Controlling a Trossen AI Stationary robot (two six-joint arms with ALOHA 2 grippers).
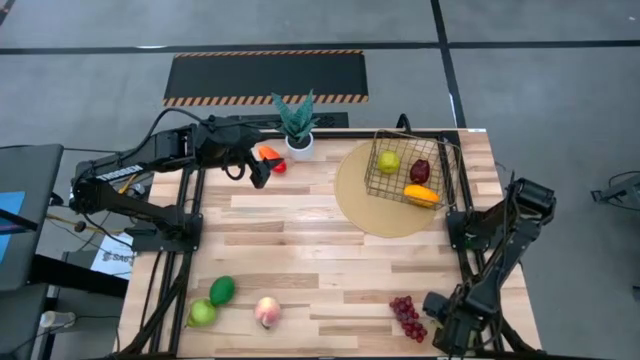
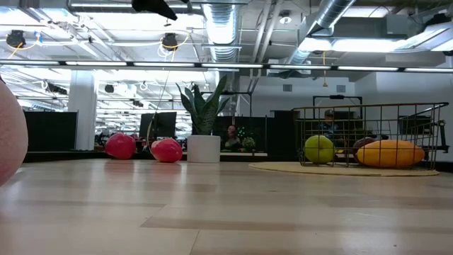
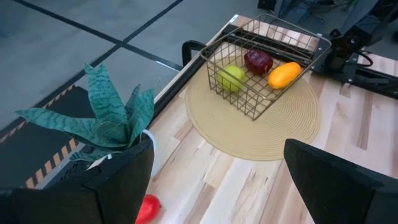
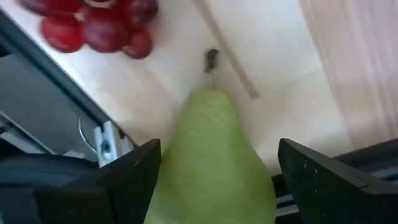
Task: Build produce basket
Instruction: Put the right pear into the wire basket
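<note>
The wire basket stands on a round tan mat at the far right. It holds a green apple, a dark red apple and a mango. My left gripper is open, above a red apple and an orange-red pepper beside the potted plant. My right gripper is open at the near right corner, its fingers on either side of a green pear lying on the table. The grapes lie just beyond the pear. An avocado, a green apple and a peach lie near left. My right gripper has one finger on each side of the pear's wide end. The pear's narrow end points away from the gripper and the pear lies on the table. I cannot tell whether the fingers touch it.
A potted green plant stands at the far edge next to my left gripper. The table's near edge and its metal frame run close beside the pear. The middle of the wooden table is bare.
</note>
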